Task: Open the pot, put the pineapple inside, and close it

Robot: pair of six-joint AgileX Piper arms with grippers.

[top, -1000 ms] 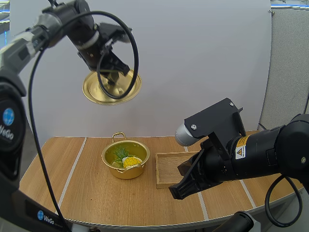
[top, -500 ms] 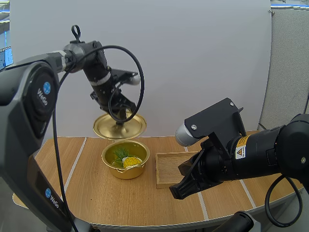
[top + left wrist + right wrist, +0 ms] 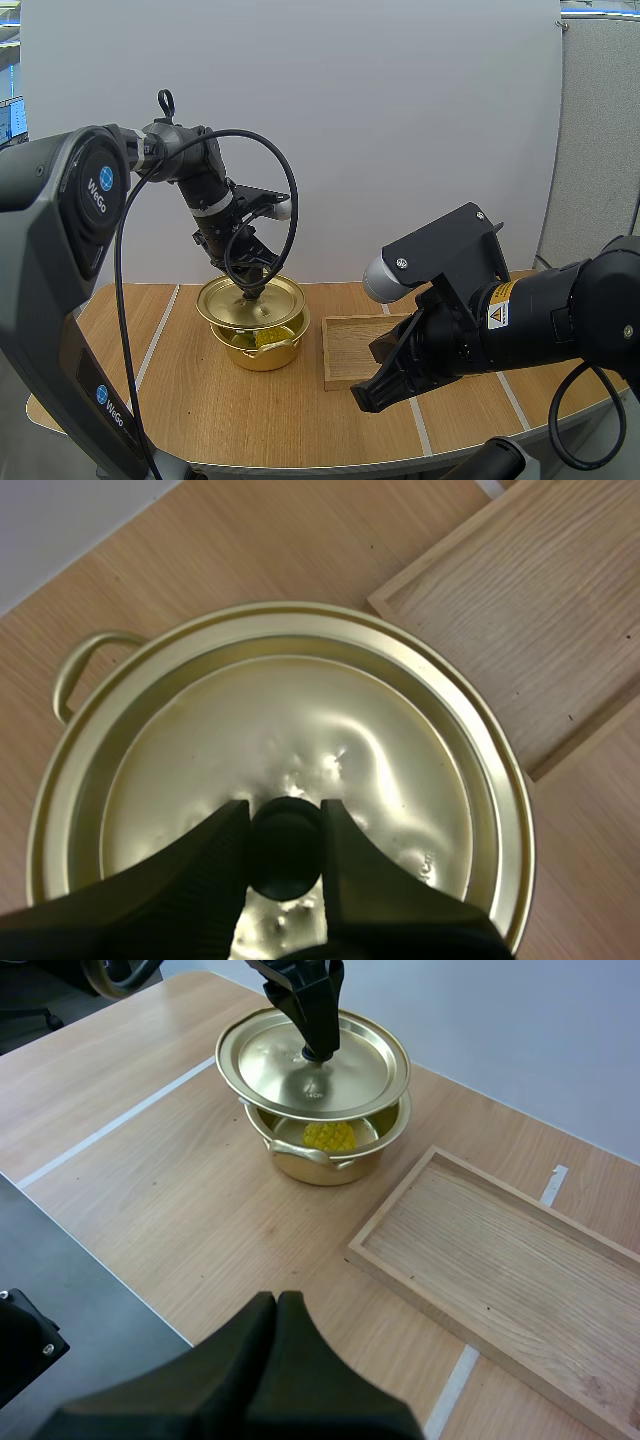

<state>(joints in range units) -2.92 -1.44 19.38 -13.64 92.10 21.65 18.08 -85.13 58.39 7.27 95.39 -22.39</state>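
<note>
Now the left gripper [image 3: 285, 820], pinching the lid [image 3: 225, 303], has lowered it to just above the pot [image 3: 262, 352] holding the pineapple [image 3: 330, 1136]; only seating it remains. The right gripper [image 3: 277, 1305] lies pressed together.

A wooden table [image 3: 190, 400] with a rounded near edge carries three pale strips running from near to far. On its right half a shallow rectangular wooden tray [image 3: 348, 350] lies flat across the middle strip, its raised rim framing a bare, grained floor.
</note>
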